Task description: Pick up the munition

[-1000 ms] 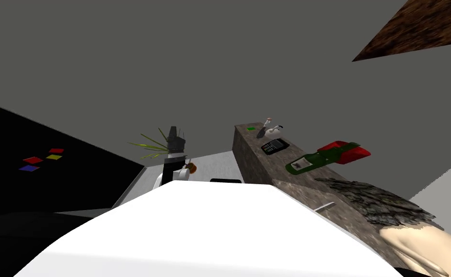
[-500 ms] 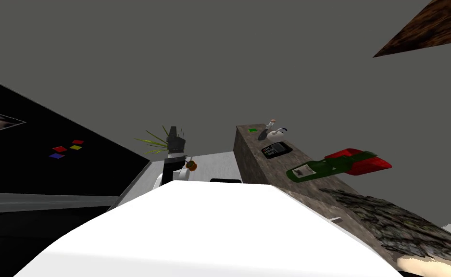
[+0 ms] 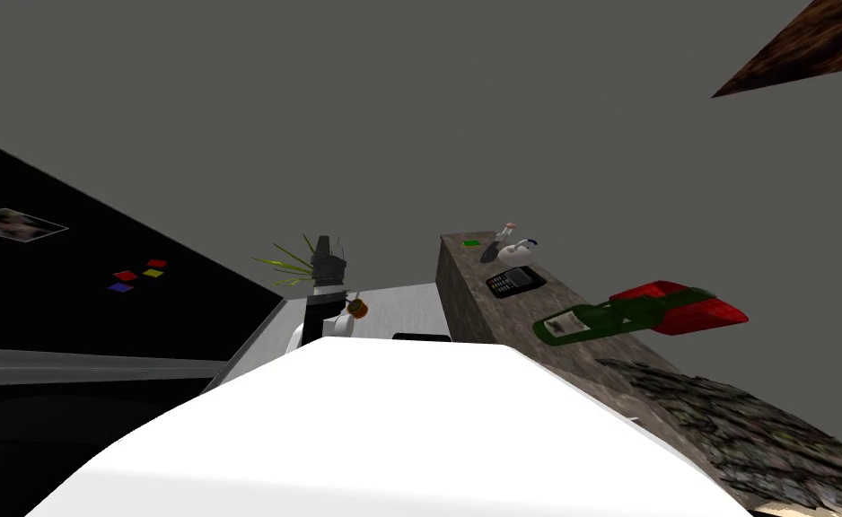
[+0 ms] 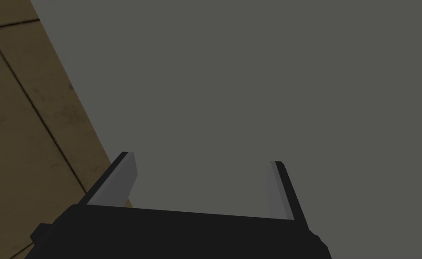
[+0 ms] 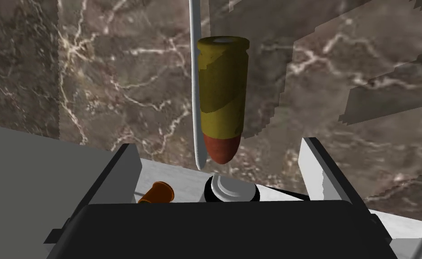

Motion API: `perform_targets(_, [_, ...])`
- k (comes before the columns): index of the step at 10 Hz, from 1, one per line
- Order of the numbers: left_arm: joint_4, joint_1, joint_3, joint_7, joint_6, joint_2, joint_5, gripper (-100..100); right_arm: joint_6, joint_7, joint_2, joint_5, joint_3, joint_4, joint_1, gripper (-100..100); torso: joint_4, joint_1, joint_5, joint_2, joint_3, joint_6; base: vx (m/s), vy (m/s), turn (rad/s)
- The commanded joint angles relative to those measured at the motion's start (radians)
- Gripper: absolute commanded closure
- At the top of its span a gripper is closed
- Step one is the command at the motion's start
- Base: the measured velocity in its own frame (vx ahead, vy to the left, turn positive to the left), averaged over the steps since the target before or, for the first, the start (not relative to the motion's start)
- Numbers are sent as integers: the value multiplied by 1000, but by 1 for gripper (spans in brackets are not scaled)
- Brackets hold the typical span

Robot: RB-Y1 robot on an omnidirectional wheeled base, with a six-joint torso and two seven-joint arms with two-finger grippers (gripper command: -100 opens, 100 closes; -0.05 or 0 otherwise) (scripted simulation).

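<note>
The munition (image 5: 222, 90) is a yellow-brown cartridge with a red rounded tip, seen against a brown marbled surface (image 5: 115, 81). Its red tip points toward my right gripper (image 5: 221, 144), which is open. The cartridge lines up with the gap between the fingers (image 5: 127, 173) and touches neither. A thin white rod (image 5: 195, 90) runs alongside the cartridge. My left gripper (image 4: 202, 158) is open with nothing in it, facing a flat grey wall.
A marbled counter (image 3: 469, 296) runs away on the right, carrying a green bottle (image 3: 608, 316), a red object (image 3: 688, 307), a black keypad device (image 3: 511, 281) and a small white pot (image 3: 513, 251). A small orange pot (image 3: 357, 310) and a spiky plant (image 3: 289, 262) lie left of it.
My head view has swung: the bottle and red object slid right and the coloured squares on the left shifted right. The upright arm near my chest keeps its place.
</note>
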Motion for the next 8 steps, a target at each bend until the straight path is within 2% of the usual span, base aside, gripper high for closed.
perform_targets(1, [0,0,0,0,0,0,0,0,-4,2,1,-7,15,31,-35,-100,0,0,0,0,0,0,-9,14,76])
perform_targets(5, [0,0,0,0,0,0,0,0,-13,6,2,-23,52,104,-118,-100,1,2,-1,1,1,0,-15,29,59])
perform_targets(6, [0,0,0,0,0,0,0,0,-8,9,1,-22,44,93,-101,-100,2,-1,-7,1,2,-1,-6,11,9])
perform_targets(7, [0,0,0,0,0,0,0,0,-9,8,2,-21,44,95,-103,100,2,-4,-8,1,2,0,0,0,0])
perform_targets(8, [0,0,0,0,0,0,0,0,-9,8,2,-21,44,95,-103,100,2,-5,-8,1,1,-1,-3,0,-12])
